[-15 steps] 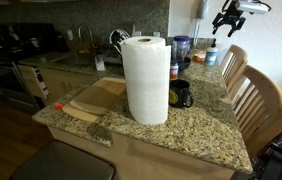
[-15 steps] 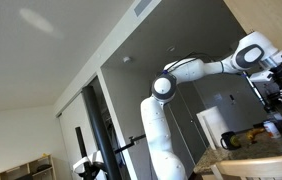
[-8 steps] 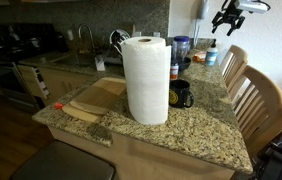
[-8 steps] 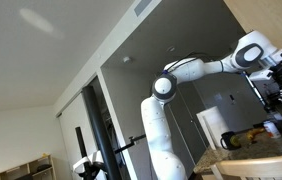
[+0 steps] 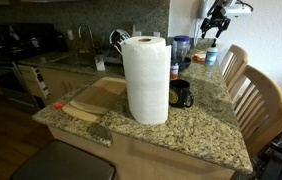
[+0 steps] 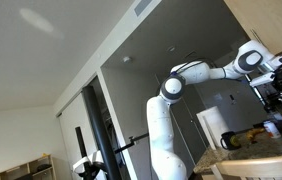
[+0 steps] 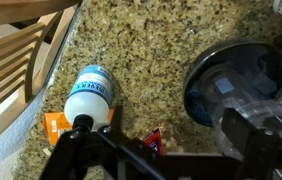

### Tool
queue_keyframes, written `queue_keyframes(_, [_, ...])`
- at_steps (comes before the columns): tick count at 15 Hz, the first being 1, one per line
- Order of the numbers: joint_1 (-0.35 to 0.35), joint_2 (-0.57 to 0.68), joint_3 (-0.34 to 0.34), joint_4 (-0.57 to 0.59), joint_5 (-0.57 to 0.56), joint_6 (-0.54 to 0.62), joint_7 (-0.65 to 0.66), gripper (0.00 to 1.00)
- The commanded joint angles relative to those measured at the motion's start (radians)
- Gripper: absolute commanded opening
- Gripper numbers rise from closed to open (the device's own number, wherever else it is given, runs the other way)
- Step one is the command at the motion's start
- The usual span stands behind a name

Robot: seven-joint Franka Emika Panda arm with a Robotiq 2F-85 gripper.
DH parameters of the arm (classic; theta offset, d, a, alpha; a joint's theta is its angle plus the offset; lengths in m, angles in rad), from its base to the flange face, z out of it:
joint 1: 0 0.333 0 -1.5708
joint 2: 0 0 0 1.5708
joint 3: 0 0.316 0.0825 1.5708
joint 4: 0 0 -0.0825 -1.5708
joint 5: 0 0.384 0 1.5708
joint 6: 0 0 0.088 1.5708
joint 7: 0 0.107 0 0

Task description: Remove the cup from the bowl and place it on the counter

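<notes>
Granite counter, arm stretched out high, gripper spread wide and empty, over blue container

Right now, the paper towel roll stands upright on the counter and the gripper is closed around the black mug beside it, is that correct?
Not quite: in an exterior view the gripper hangs high above the far end of the counter, clear of the black mug. The paper towel roll does stand upright on the counter beside it.

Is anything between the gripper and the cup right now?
Cannot tell fully: the gripper hangs high over the far end of the counter, and the cup is clearly visible; the paper towel roll hides the area behind it.
</notes>
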Motion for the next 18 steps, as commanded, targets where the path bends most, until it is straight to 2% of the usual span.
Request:
queue_keyframes(1, [-0.005, 0.016, 0.005, 0.005, -0.016, -0.004, -0.007, 1.0])
queue_keyframes(3, [-0.008, 0.032, 0.002, 0.008, -0.025, -0.004, -0.018, 1.0])
queue_keyframes(7, [0.002, 0.029, 0.017, 0.033, 0.028, 0.049, 0.009, 1.0])
queue_keyframes(10, [0.038, 0.053, 0.021, 0.054, -0.02, 0.129, 0.102, 1.0])
queue_keyframes(12, [0.087, 0.098, 0.024, 0.084, -0.081, 0.156, 0.198, 1.0])
queue_keyframes(13, [0.056, 0.045, 0.025, 0.046, -0.04, 0.12, 0.132, 1.0])
queue_keyframes(15, [0.074, 0.056, 0.028, 0.049, -0.049, 0.123, 0.152, 1.0])
queue_keyframes(18, [0.062, 0.051, 0.023, 0.05, -0.048, 0.123, 0.148, 1.0])
